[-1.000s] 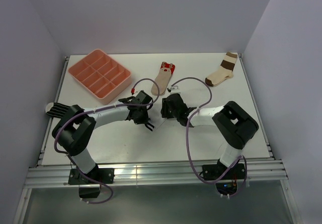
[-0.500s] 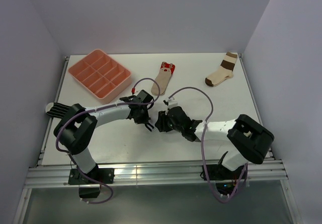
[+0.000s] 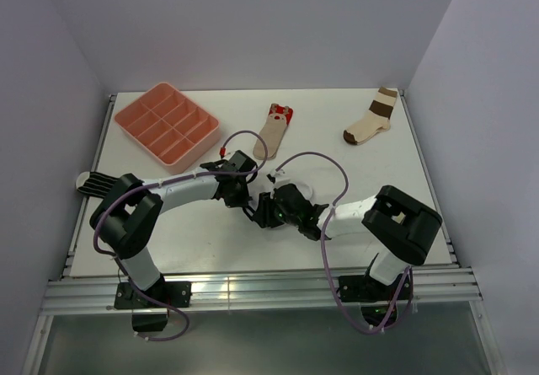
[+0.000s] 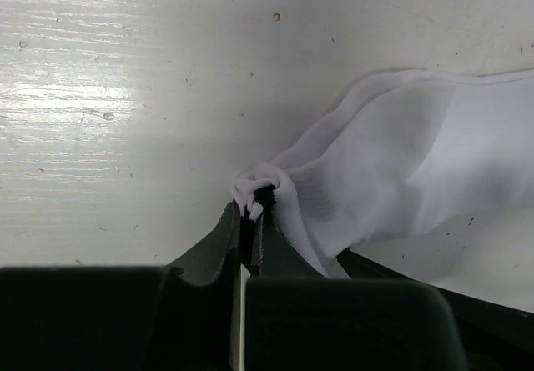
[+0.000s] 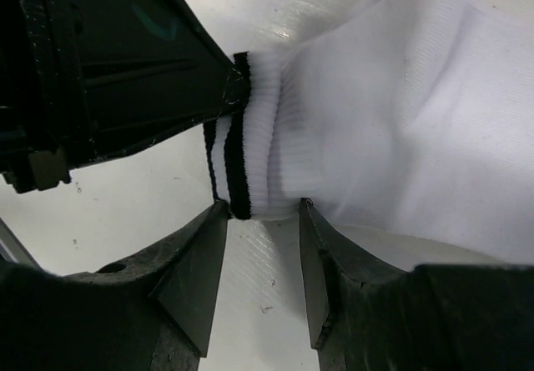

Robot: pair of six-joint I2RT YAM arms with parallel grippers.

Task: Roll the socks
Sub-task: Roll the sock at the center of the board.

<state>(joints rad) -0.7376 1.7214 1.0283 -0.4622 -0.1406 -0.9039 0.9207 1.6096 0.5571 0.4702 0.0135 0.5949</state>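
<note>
Moved in closer, our right gripper (image 5: 263,211) straddles the cuff of the white sock (image 5: 400,112), grip unclear, while our left gripper (image 4: 249,211) pinches it.

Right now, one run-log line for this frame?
white sock: not yet rolled | left gripper: shut on its cuff | right gripper: open, tips flanking cuff | tan sock: apart, ungripped

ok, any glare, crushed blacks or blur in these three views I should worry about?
Left wrist: glare streak on the table, left gripper crushed to black, broad shadow beside the white sock. Right wrist: sock ribbing sharp, whites near clipping at upper right. Top external: even light, soft shadows, no visible blur.
</note>
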